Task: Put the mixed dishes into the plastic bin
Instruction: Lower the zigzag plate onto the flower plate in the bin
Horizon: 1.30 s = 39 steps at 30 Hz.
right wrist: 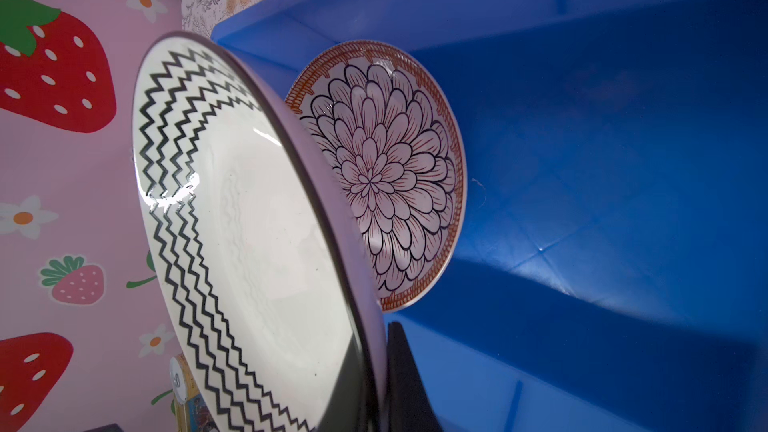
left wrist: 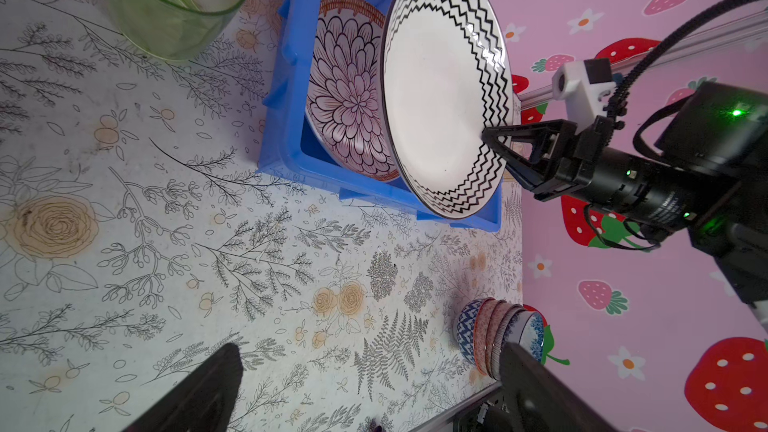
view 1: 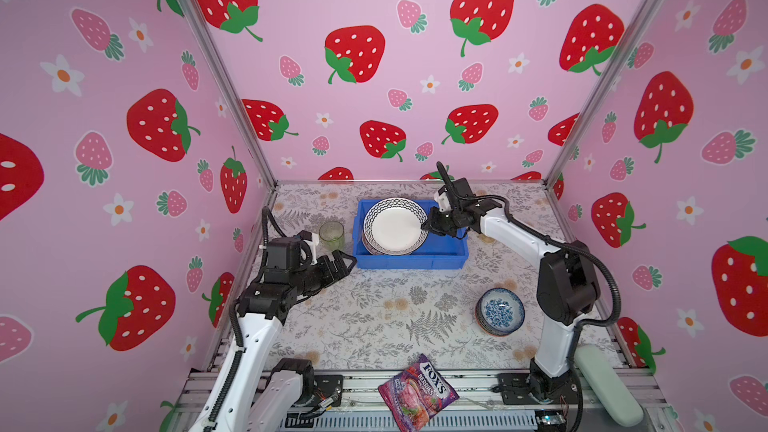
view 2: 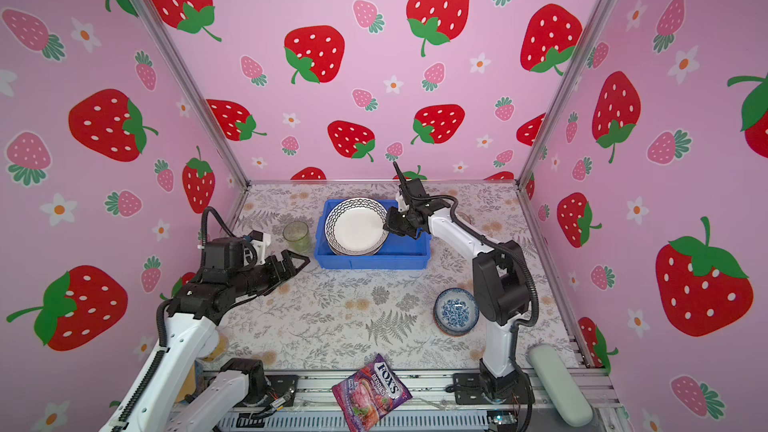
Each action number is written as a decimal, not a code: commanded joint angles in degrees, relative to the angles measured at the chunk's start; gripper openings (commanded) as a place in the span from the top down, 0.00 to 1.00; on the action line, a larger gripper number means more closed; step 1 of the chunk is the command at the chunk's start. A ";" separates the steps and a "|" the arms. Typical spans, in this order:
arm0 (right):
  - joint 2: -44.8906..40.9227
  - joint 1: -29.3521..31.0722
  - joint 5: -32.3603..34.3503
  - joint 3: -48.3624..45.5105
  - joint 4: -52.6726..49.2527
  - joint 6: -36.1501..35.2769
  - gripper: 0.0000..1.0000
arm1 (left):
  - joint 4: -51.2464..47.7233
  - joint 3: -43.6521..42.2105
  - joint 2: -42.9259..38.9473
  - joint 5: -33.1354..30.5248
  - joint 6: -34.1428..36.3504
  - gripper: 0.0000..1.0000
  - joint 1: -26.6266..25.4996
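Right gripper (view 1: 425, 226) clenched on the rim of the zigzag plate (view 1: 395, 224) — the plate reaches leftward from the jaws, tilted over the blue bin (view 1: 409, 263), with the petal plate (left wrist: 349, 105) lying in the bin beneath it. Left gripper (view 1: 348, 258), jaws spread wide and holding nothing, hovers just outside the bin's near left corner, beside the green tumbler (view 1: 331, 234). Stacked bowls (view 1: 500, 311) — well apart from the bin, front right.
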 commanded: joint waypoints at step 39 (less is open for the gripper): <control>10.76 1.24 -0.55 0.95 14.36 8.22 0.98 | 4.70 -3.30 3.37 2.84 0.07 0.01 1.27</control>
